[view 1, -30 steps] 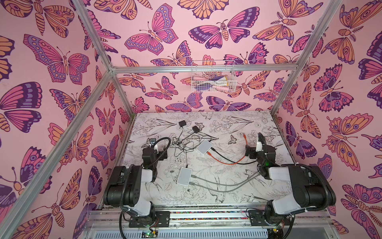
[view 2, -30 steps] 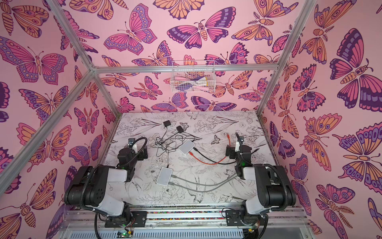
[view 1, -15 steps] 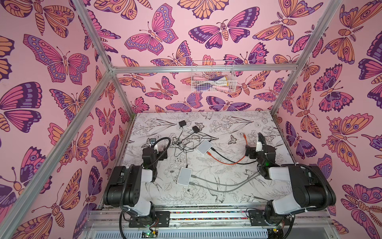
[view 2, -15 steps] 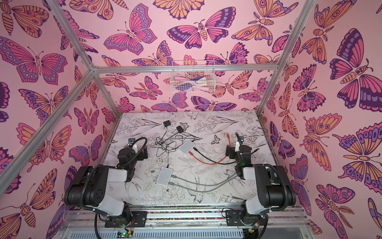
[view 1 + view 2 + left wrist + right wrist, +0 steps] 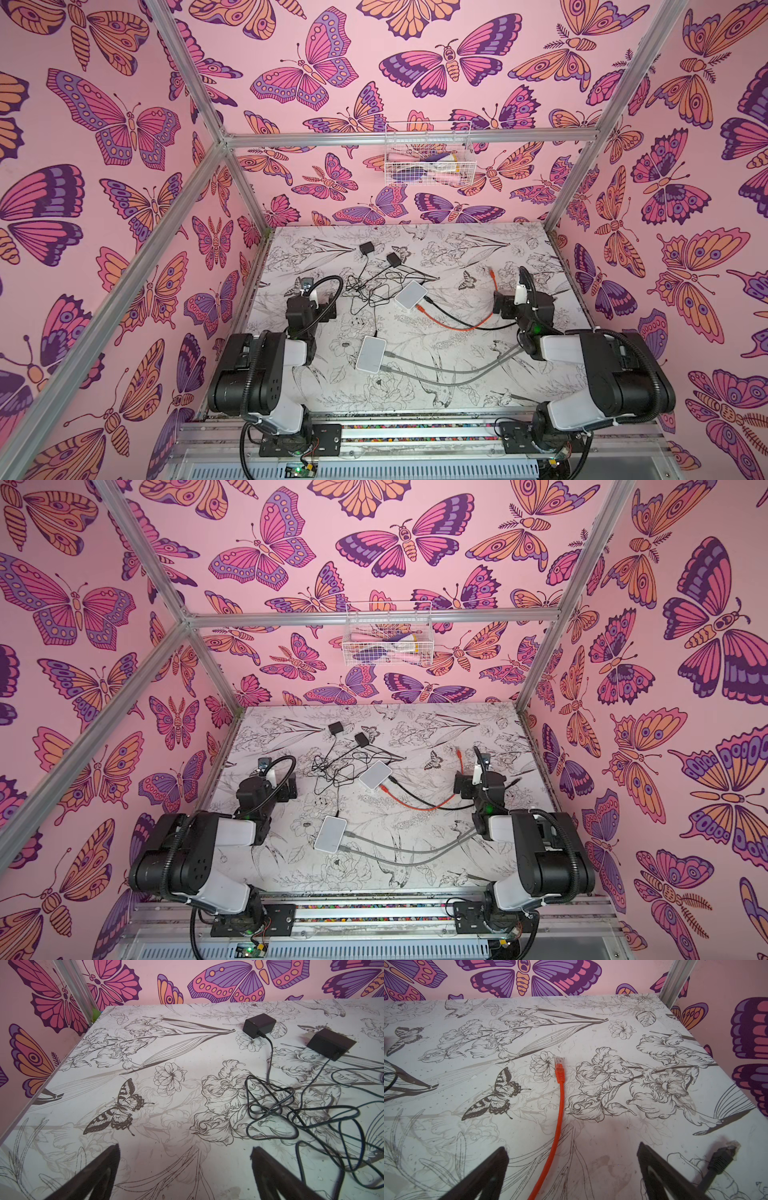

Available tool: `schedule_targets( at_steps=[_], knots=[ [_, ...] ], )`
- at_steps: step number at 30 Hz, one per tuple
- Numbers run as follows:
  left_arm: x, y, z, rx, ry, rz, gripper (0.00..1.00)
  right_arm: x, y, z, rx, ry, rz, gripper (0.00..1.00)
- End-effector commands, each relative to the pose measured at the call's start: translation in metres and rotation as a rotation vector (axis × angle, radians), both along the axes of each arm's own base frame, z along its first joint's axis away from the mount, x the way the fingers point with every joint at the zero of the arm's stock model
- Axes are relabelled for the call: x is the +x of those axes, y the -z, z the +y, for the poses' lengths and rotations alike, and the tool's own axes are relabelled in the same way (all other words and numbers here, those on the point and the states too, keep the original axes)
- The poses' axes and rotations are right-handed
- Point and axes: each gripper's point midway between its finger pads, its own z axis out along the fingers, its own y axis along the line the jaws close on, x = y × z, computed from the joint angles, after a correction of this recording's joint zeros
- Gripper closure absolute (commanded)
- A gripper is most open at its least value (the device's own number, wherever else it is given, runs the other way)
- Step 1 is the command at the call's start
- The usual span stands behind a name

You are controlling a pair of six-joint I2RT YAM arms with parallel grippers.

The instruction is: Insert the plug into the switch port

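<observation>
Two robot arms sit folded low over a flower-printed table (image 5: 457,249) inside a butterfly-papered cell. The right gripper (image 5: 573,1147) stands with its jaws spread wide, pinching nothing. Only the tips of its black fingers (image 5: 497,1159) enter the wrist view, and the rest is cut off at the frame edge.

An orange cable (image 5: 560,1105) lies on the table in the gap between those fingers, touching neither as far as can be seen. It ends straight ahead of the gripper in the orange plug (image 5: 559,1064), which lies loose with its clear tip pointing away. Just outside one finger lies a black plug (image 5: 722,1157), its cable cut off by the frame. In both top views the gripper's body hides the stretch of orange cable beneath it.

The cable's other end meets the far switch (image 5: 410,294), a white box well off toward the left arm; its ports cannot be made out. A second white switch (image 5: 373,353), nearer the arm bases, carries two grey cables (image 5: 457,371).

The left gripper (image 5: 185,1149) is likewise spread and empty. Ahead of it and off to one side lie two black power adapters (image 5: 259,1024) and a tangle of thin black cords (image 5: 270,1109), partly cut off. The contents of the wire basket (image 5: 428,153) on the back wall are too blurred to name.
</observation>
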Motion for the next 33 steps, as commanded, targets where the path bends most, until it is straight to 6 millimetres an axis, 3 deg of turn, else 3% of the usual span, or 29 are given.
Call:
schedule_targets(
  at_steps=[1, 33],
  knots=[
    [0.0033, -0.0078, -0.0011, -0.007, 0.011, -0.021, 0.0, 0.0055, -0.0139, 0.0012, 0.003, -0.01, -0.04, 0.01],
    [0.0038, -0.0073, -0.0041, -0.006, 0.023, -0.017, 0.0, 0.0054, -0.0139, 0.0012, 0.003, -0.011, -0.041, 0.01]
  ],
)
